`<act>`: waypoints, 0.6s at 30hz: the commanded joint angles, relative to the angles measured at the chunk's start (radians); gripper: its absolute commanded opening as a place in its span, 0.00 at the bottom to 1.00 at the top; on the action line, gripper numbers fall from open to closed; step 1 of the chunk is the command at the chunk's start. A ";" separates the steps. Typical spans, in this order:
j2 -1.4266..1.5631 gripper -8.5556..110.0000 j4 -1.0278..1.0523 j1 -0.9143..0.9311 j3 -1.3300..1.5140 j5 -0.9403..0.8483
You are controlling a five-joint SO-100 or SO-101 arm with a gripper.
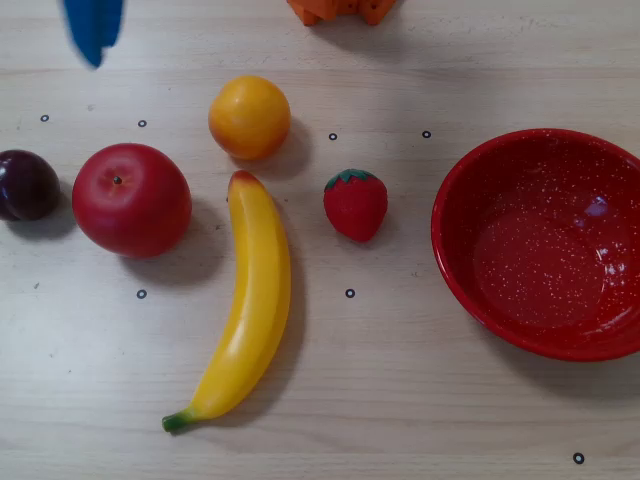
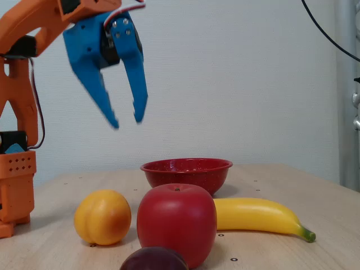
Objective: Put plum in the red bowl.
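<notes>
The dark purple plum point(image 1: 26, 185) lies at the left edge of the overhead view, just left of the red apple point(image 1: 131, 199). In the fixed view the plum point(image 2: 153, 259) sits at the bottom edge, in front of the apple point(image 2: 176, 224). The red speckled bowl point(image 1: 470, 290) stands empty at the right of the overhead view and at the back in the fixed view point(image 2: 186, 174). My blue gripper point(image 2: 127, 120) hangs open and empty, high above the table. Only its blurred tip point(image 1: 93, 28) shows at the top left of the overhead view.
An orange point(image 1: 249, 117), a yellow banana point(image 1: 250, 300) and a strawberry point(image 1: 355, 204) lie between the plum and the bowl. The orange arm base point(image 2: 16, 185) stands at the left of the fixed view.
</notes>
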 commanded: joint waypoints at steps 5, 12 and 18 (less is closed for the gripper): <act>-0.117 0.28 0.020 -0.137 -0.184 0.156; -0.308 0.49 0.058 -0.225 -0.360 0.295; -0.485 0.55 0.072 -0.278 -0.541 0.388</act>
